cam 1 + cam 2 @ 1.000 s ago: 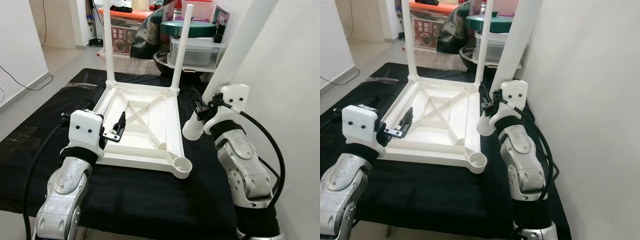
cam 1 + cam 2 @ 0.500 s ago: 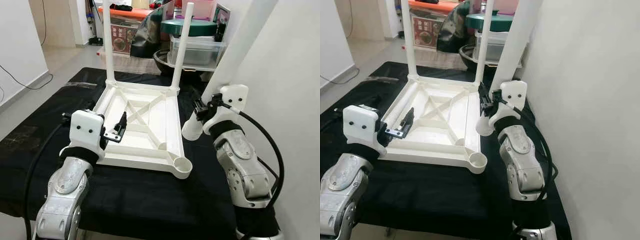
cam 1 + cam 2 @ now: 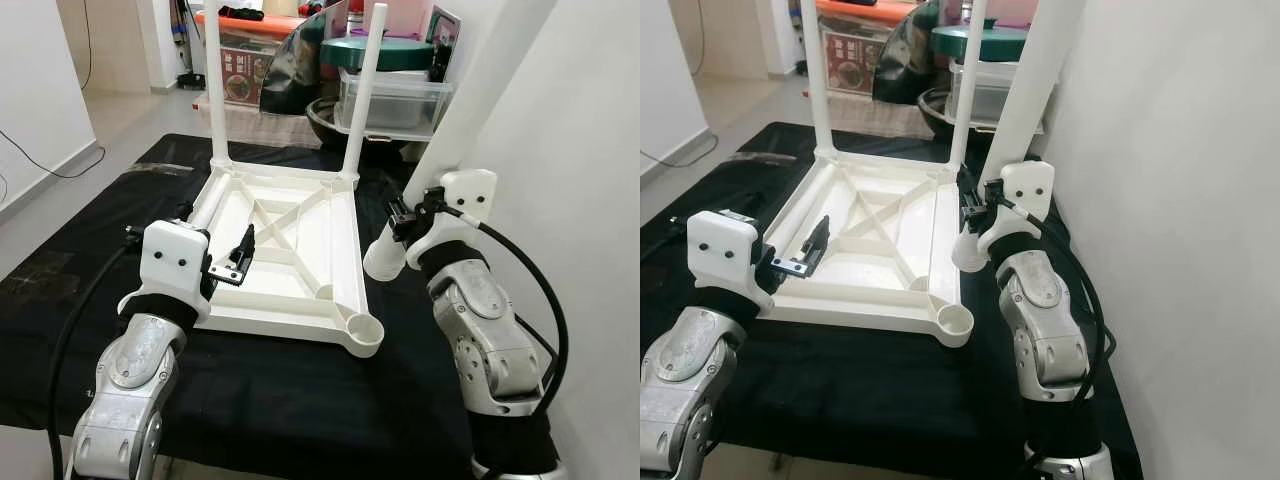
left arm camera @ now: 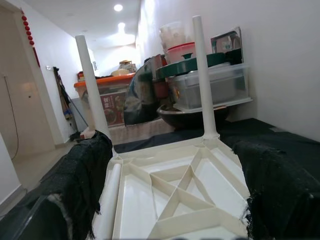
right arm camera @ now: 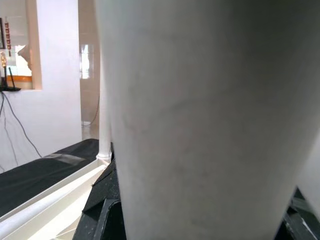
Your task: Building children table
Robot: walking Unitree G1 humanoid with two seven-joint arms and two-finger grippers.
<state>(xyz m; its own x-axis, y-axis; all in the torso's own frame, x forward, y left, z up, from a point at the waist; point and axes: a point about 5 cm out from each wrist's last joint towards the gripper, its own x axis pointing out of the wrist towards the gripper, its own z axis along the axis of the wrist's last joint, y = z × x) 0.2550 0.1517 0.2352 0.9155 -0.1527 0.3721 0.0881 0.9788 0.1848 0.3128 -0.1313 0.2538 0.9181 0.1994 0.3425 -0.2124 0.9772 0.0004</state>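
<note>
The white children's table top (image 3: 300,270) lies upside down on a black cloth. Two white legs (image 3: 213,80) (image 3: 364,90) stand upright in its far corners. Its near right corner socket (image 3: 366,330) is empty. One more leg (image 4: 107,200) lies along the top's left side. My right gripper (image 3: 403,215) is shut on a white leg (image 3: 470,90) that tilts up to the right, its low end hanging just right of the table top. My left gripper (image 3: 241,256) hovers open over the top's near left part, fingers (image 4: 80,185) spread wide.
The black cloth (image 3: 280,390) covers the work surface out to its front edge. Clear plastic boxes and a green-lidded tub (image 3: 395,100) crowd the back. A white wall (image 3: 580,150) runs close along the right. Tiled floor (image 3: 120,120) lies to the left.
</note>
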